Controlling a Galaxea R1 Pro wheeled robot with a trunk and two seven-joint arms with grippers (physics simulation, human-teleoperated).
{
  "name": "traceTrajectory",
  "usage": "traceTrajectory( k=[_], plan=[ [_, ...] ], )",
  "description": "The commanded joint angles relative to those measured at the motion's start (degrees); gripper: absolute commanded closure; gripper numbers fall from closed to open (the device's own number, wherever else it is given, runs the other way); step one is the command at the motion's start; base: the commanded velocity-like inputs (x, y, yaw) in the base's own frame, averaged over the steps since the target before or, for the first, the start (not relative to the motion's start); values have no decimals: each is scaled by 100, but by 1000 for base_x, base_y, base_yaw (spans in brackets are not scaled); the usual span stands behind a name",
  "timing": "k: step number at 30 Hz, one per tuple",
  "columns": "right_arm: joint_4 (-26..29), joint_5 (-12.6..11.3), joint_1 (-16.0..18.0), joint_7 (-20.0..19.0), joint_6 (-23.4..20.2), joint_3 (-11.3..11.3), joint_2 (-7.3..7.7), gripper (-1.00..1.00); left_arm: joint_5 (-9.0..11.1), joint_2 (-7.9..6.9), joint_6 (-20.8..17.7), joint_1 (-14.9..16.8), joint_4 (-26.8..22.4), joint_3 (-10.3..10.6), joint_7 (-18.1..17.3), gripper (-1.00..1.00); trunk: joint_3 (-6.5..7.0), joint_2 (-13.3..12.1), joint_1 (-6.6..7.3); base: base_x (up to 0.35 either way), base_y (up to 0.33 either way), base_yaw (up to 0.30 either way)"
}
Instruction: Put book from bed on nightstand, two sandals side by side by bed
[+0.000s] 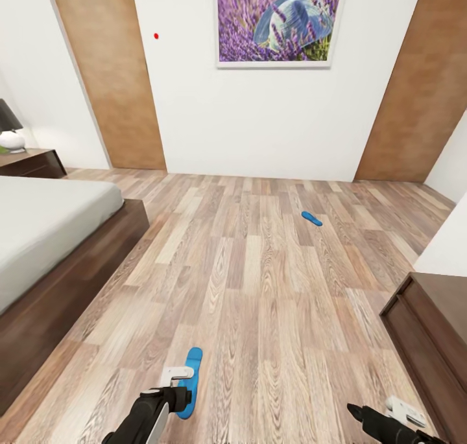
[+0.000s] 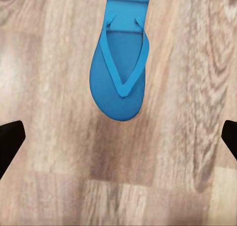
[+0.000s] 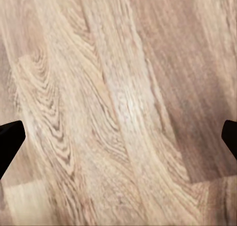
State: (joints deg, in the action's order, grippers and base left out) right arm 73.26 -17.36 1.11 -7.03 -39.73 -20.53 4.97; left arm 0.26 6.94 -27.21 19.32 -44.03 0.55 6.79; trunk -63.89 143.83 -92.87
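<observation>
Hovering left pincer [image 2: 118, 137] wide above near sandal [image 1: 191, 379], far sandal [image 1: 312, 218] at 1 o'clock, bed [image 1: 52, 249] at 9, right pincer [image 3: 118, 137] wide over floor [image 1: 259, 288].

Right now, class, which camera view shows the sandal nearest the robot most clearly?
The left wrist view: the near sandal appears large, its thong straps plain, lying on the wood floor ahead of the open left gripper. The head view shows it small, partly behind that gripper. The right wrist view shows floor planks.
</observation>
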Motion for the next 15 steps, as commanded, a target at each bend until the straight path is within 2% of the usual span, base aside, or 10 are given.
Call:
traceTrajectory(
  k=[1, 4, 6, 8, 9, 11, 13, 15],
  plan=[
    [4, 11, 3, -36, -34, -11, 0, -100, 3, 1, -30, 1, -9, 6, 24, -100, -28, 4, -1, 0, 0, 0],
    [11, -33, 2, -140, -215, -12, 9, -100, 1, 0, -30, 1, -9, 6, 24, -100, -94, 8, -9, 0, 0, 0],
    [12, -129, 3, -387, -372, -14, 17, -100, 2, 0, -30, 1, -9, 6, 24, -100, -139, 10, -14, 0, 0, 0],
    [13, -270, 3, -828, -547, -17, 40, -100, 3, 0, -30, 1, -9, 6, 24, -100, -183, 13, -19, 0, 0, 0],
    [11, -376, 3, -1414, -708, -19, 146, -100, 6, -1, -30, 0, -9, 6, 24, -100, -205, 14, -22, 0, 0, 0],
    [9, -413, 3, -1817, -782, -20, 243, -100, 7, -2, -30, 0, -9, 6, 24, -100, -249, 17, -27, 0, 0, 0],
    [4, -447, 2, -2396, -860, -20, 463, -100, 3, -4, -30, 0, -11, 6, 24, -100, -294, 20, -32, 0, 0, 0],
    [-6, -458, 1, -2677, -896, -21, 621, -100, 2, -5, -30, -1, -15, 6, 24, -100, -338, 23, -37, 0, 0, 0]
  ],
)
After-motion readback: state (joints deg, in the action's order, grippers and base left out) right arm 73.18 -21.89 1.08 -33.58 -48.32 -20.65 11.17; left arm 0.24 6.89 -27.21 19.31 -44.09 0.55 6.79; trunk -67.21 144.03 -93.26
